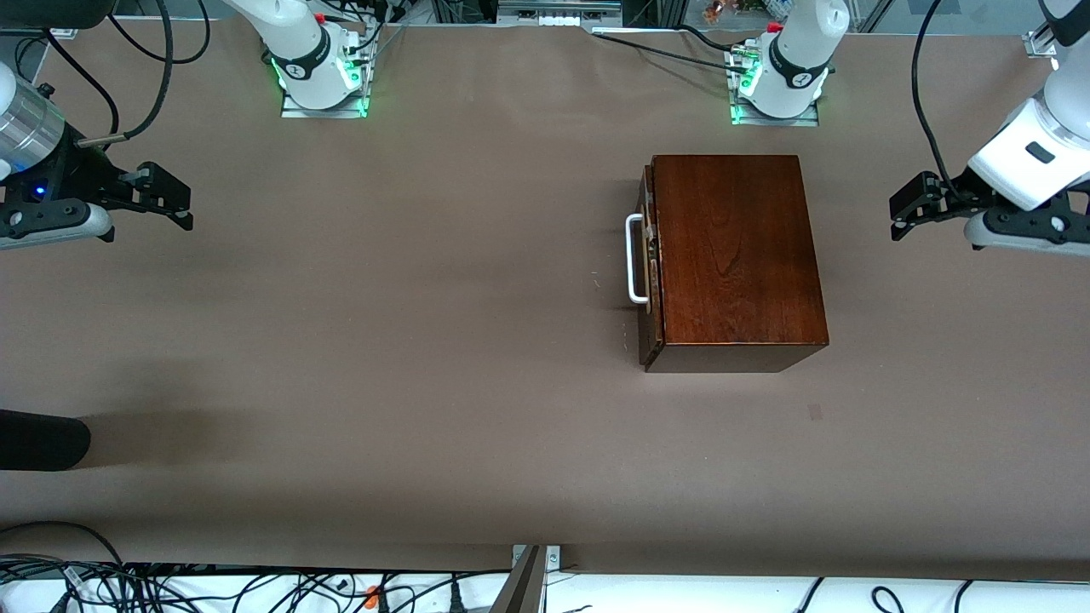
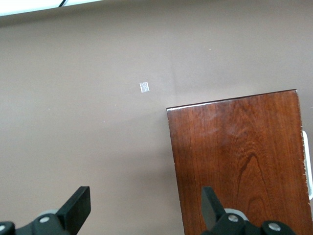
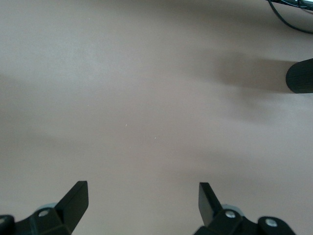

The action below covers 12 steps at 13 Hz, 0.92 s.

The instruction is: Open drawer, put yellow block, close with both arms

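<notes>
The dark reddish-brown wooden box stands on the table toward the left arm's end. Its drawer is shut, and its white U-shaped handle faces the right arm's end. The box top also shows in the left wrist view. My left gripper is open and empty, up in the air beside the box at the left arm's end of the table. My right gripper is open and empty, over bare table at the right arm's end. The yellow block is out of view.
A black rounded object pokes in at the table's edge at the right arm's end, nearer the front camera; it also shows in the right wrist view. A small pale tape mark lies on the table near the box. Cables hang along the near edge.
</notes>
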### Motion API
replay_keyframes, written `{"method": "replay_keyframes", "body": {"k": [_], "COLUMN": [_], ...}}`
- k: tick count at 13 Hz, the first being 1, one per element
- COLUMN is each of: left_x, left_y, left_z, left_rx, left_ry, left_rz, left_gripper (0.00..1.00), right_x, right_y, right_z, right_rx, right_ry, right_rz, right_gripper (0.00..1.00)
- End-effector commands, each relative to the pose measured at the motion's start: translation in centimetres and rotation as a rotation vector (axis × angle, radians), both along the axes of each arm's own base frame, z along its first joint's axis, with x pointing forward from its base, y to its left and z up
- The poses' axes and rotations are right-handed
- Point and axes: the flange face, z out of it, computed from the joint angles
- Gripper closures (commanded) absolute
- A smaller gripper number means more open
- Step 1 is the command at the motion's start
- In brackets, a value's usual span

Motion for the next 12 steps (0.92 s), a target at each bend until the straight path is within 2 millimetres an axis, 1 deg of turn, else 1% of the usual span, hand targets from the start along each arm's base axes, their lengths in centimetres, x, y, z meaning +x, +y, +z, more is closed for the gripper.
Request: {"method": "replay_keyframes", "body": {"k": [1, 3, 4, 6, 9, 11, 12], "left_x": [-2.1, -1.6, -1.6, -1.6, -1.8, -1.6, -1.3], "left_y": [0.2, 0.3, 0.0, -0.5, -0.4, -0.7, -1.0], "left_z": [-1.4, -2.0, -1.5, -1.5, -1.7, -1.3, -1.4], "left_rx": [-0.013, -0.010, -0.011, -0.006, 0.000, 0.001, 0.001], "left_ry": [-0.007, 0.019, 0.013, 0.022, 0.044, 0.037, 0.038], "left_rz": [0.021, 0.028, 0.030, 0.016, 0.017, 0.011, 0.006], "left_gripper": [0.00, 0.00, 0.00, 0.00, 0.00, 0.00, 0.00], "right_x": [0.1, 0.1, 0.1, 0.0, 0.0, 0.0, 0.0], "right_y": [-0.1, 0.0, 0.0, 0.1, 0.2, 0.7, 0.7], "right_z": [0.6, 0.5, 0.5, 0.5, 0.5, 0.4, 0.4], "right_rx": [-0.013, -0.012, -0.012, -0.012, -0.010, -0.011, -0.011], "right_ry": [-0.009, -0.007, -0.007, -0.007, -0.007, 0.001, 0.001], "right_rz": [-0.001, 0.000, 0.000, 0.003, 0.003, 0.014, 0.014], "right_gripper": [0.00, 0.00, 0.00, 0.00, 0.00, 0.00, 0.00]}}
